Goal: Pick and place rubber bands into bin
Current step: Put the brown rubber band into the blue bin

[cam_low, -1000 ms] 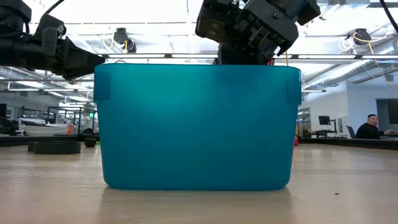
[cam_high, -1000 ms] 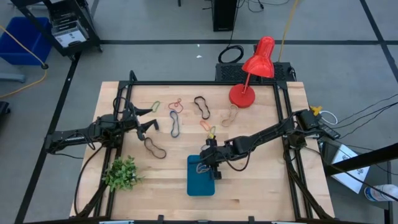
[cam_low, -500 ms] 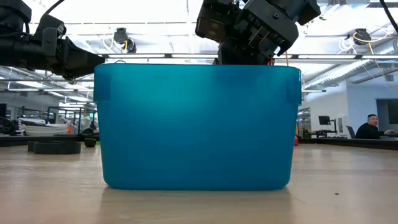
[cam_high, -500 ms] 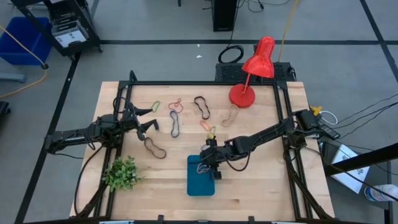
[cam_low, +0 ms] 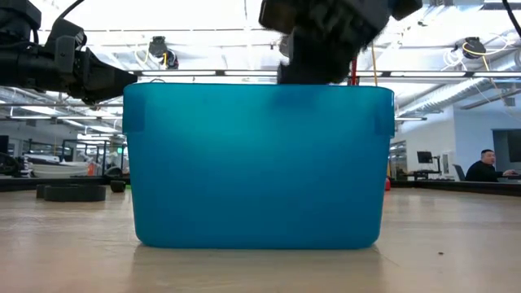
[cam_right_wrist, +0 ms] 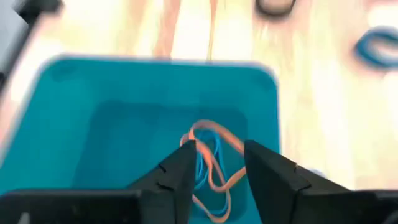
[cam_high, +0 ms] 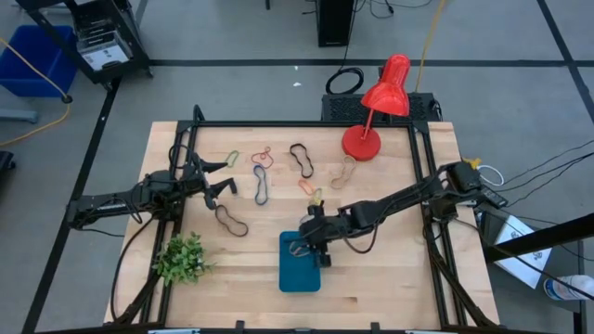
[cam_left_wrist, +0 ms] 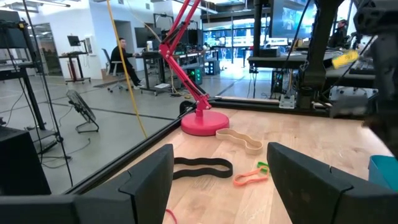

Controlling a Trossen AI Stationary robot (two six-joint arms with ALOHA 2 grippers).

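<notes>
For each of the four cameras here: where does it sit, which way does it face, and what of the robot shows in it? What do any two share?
High view: overhead, straight down; both arms, left gripper beside loose rubber bands, right gripper over the bin.
Low view: table height, level into the room; bin wall fills it, arms above.
Left wrist view: past its open fingers toward the red lamp.
Right wrist view: down past its parted fingers into the bin, bands inside.
Shared: high and right wrist both show the bin.
</notes>
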